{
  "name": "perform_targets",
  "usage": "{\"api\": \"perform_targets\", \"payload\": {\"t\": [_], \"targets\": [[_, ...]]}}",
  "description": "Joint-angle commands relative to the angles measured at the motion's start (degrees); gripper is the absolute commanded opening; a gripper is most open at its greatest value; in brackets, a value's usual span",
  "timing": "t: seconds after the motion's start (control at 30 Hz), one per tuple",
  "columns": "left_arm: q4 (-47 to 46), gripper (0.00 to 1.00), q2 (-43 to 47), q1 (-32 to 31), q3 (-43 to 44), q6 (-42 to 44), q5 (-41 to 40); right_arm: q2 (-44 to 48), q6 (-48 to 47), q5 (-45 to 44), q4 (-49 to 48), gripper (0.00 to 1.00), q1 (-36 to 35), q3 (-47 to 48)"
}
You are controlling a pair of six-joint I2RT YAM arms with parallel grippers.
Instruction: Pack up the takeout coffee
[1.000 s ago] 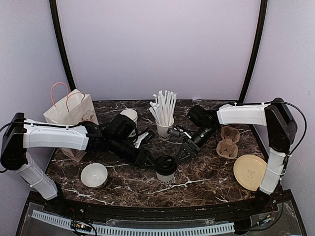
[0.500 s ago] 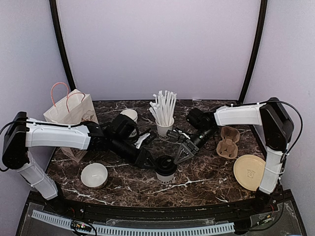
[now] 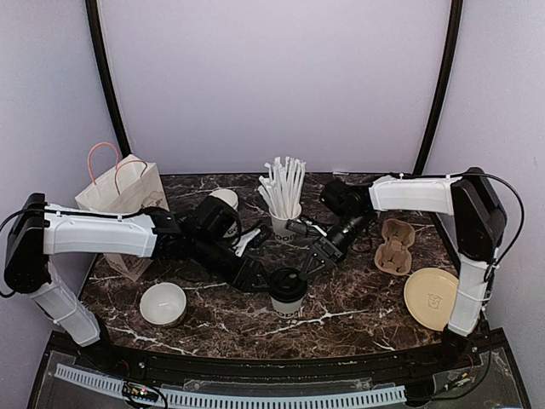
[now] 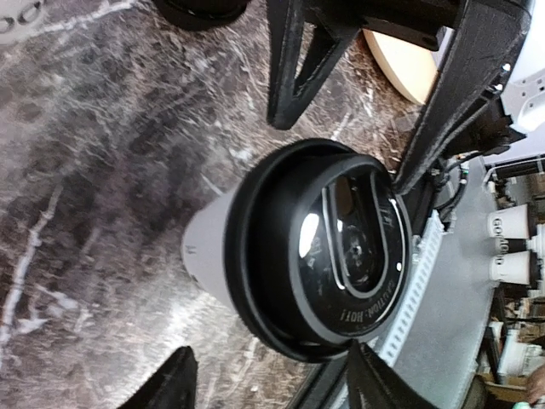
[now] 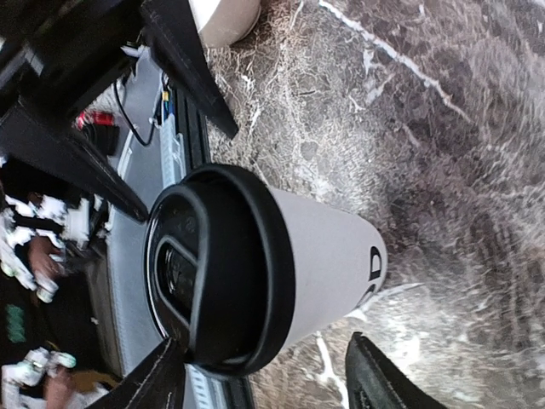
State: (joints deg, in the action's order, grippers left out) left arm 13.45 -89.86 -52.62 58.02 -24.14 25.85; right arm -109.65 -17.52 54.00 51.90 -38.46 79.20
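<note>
One coffee cup (image 3: 288, 291), white with a black lid and dark lettering on its side, stands upright near the middle of the dark marble desk (image 3: 358, 311), towards the near edge. Two grippers flank it. The left gripper (image 3: 256, 274) comes in from the left with its fingers spread wide around the lid and holds nothing. The right gripper (image 3: 312, 263) reaches in from the far right, also spread wide and holding nothing. In both wrist views the cup sits just past the fingertips, in the gap between them; whether any finger touches it cannot be told. A second white cup (image 3: 224, 199) stands at the far left of the middle, partly hidden by the left arm, with only its pale top showing. One more white cup (image 3: 284, 223), full of white straws (image 3: 285, 182), stands far of the lidded cup. One white bowl (image 3: 163, 303) sits near left. One paper bag (image 3: 123, 194) with pink handles stands at the far left. One brown cardboard cup carrier (image 3: 396, 245) lies to the right, and one round tan plate (image 3: 433, 298) lies near right of it.
</note>
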Motion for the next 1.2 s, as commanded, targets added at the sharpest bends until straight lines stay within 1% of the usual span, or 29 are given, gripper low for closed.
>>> {"api": "perform_targets", "payload": {"t": [0.0, 0.07, 0.17, 0.3, 0.33, 0.37, 0.4, 0.47, 0.5, 0.53, 0.6, 0.73, 0.83, 0.97, 1.17], "targets": [[3.2, 0.66, 4.4, 0.0, 4.4, 4.7, -5.0, 4.8, -5.4, -6.4, 3.3, 0.68, 1.0, 2.4], [5.1, 0.69, 5.4, 0.1, 6.7, 7.1, -7.2, 6.3, -7.1, -8.9, 5.1, 0.70, 1.3, 3.2], [8.5, 0.70, 6.3, 0.0, 9.8, 12.5, -11.6, 9.3, -9.0, -13.3, 5.7, 0.70, 1.4, 4.1], [8.6, 0.72, 8.0, 0.1, 12.7, 19.8, -22.0, 14.5, -12.4, -19.3, 2.2, 0.72, 1.0, 3.6], [8.6, 0.74, 8.3, 0.1, 14.0, 20.7, -26.8, 15.7, -13.9, -20.9, 1.3, 0.74, 0.5, 3.6], [8.0, 0.76, 8.5, 0.2, 14.6, 22.1, -28.8, 16.6, -15.5, -21.7, 0.6, 0.76, -0.1, 3.6], [7.6, 0.81, 8.8, 0.3, 15.4, 22.6, -33.0, 17.5, -17.2, -22.1, -0.1, 0.79, -0.8, 3.8], [4.9, 0.86, 9.5, 0.7, 15.8, 23.5, -38.8, 18.0, -20.7, -22.4, -0.2, 0.88, -2.7, 4.4], [3.2, 0.87, 9.7, 1.3, 16.0, 23.7, -40.1, 17.7, -22.7, -23.4, 0.0, 0.92, -4.1, 5.1], [1.7, 0.89, 9.9, 1.8, 16.5, 23.6, -42.0, 17.3, -23.9, -24.7, 0.2, 0.97, -5.4, 5.6], [-0.1, 0.90, 10.3, 2.6, 17.1, 22.3, -42.8, 16.5, -25.3, -27.3, -0.1, 0.98, -8.7, 6.1], [-3.9, 0.91, 12.1, 2.9, 15.8, 20.7, -41.9, 14.5, -26.6, -33.0, -2.1, 0.98, -15.2, 5.2], [-3.8, 0.91, 13.0, 3.0, 15.3, 20.5, -41.7, 12.2, -27.3, -34.4, -2.6, 0.97, -18.6, 5.0], [-2.7, 0.91, 14.1, 2.9, 14.7, 20.1, -41.7, 9.4, -26.2, -36.8, -3.1, 0.97, -20.6, 6.1], [-3.4, 0.91, 16.3, 3.0, 12.5, 20.1, -41.4, 7.5, -25.6, -37.5, -3.2, 0.95, -20.9, 7.0]]}}
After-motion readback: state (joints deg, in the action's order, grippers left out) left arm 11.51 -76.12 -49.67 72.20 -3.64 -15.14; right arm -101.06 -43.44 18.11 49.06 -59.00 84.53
